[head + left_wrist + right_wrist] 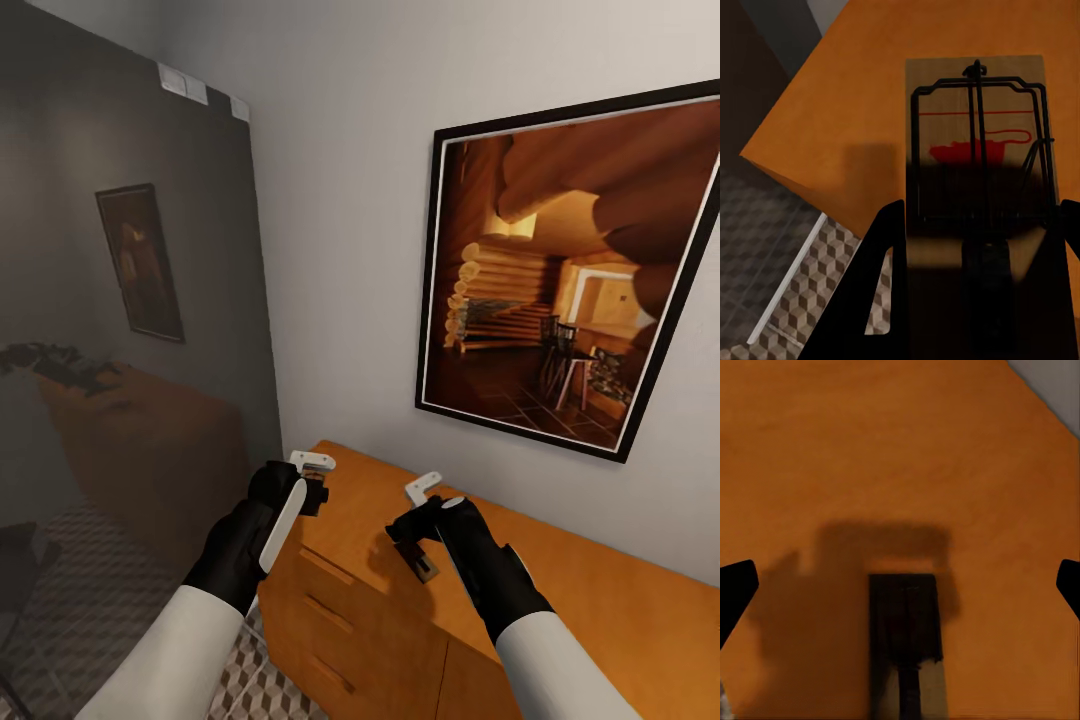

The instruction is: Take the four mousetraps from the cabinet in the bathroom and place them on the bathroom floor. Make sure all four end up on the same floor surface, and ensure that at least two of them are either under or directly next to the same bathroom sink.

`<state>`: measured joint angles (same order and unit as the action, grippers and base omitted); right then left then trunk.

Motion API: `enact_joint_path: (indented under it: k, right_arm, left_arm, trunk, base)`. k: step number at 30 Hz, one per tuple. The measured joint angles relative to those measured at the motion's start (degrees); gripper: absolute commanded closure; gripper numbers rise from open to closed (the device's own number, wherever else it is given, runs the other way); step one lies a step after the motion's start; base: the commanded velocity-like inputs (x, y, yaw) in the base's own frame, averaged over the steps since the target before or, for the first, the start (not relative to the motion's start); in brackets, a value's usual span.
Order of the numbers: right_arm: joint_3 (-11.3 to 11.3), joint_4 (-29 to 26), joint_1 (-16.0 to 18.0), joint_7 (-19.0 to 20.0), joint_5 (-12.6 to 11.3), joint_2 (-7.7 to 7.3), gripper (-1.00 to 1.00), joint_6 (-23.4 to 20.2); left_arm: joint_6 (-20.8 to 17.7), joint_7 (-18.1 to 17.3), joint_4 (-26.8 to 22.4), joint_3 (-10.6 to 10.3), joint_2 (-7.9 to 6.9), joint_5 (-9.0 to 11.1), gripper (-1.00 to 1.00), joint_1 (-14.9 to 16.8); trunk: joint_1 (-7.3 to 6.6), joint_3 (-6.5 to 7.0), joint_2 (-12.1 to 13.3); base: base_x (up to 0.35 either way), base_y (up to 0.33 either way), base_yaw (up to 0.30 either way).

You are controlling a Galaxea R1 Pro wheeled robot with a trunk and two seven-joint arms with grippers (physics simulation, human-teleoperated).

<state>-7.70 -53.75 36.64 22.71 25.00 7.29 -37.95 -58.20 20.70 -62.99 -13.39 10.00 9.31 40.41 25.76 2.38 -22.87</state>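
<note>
My left gripper (pixel 318 497) hovers over the left end of the orange-brown cabinet (pixel 600 600), shut on a mousetrap. In the left wrist view that mousetrap (pixel 979 142) is a wooden board with a black wire spring and a red mark. It sits between the black fingers (pixel 881 285), above the cabinet top (pixel 855 97). My right gripper (pixel 405 535) hangs open over the cabinet top (pixel 907 450), its fingertips (pixel 735 592) wide apart. A second mousetrap (pixel 422 562) lies under it, dark in the gripper's shadow (pixel 907 645).
The cube-patterned bathroom floor (pixel 250 690) lies left of and below the cabinet's end (pixel 795 300). A dark reflective glass panel (pixel 130 300) stands at the left. A framed picture (pixel 570 270) hangs on the white wall behind the cabinet. Drawer fronts with bar handles (pixel 325 610) face the floor.
</note>
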Motion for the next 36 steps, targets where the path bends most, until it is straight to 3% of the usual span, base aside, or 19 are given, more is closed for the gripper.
enact_joint_path:
  k: [8,12,36]
  right_arm:
    - [0.7,2.1,0.0,-0.1,3.9,-0.49,-1.00,-2.3]
    - [0.8,2.1,0.0,0.5,4.6,-0.65,-1.00,-2.7]
    - [0.7,2.1,0.0,2.9,4.7,-0.62,-1.00,-2.2]
  left_arm:
    - [0.0,0.0,0.0,0.0,0.00,0.0,1.00,0.0]
    - [0.2,0.0,0.0,-0.1,0.00,0.0,1.00,0.0]
    - [0.2,1.3,0.0,0.0,0.00,0.0,1.00,0.0]
  trunk:
    - [0.00,0.00,0.0]
    - [0.00,0.00,0.0]
    - [0.00,0.00,0.0]
  base:
    - [0.000,0.000,0.000]
    - [0.000,0.000,0.000]
    - [0.000,0.000,0.000]
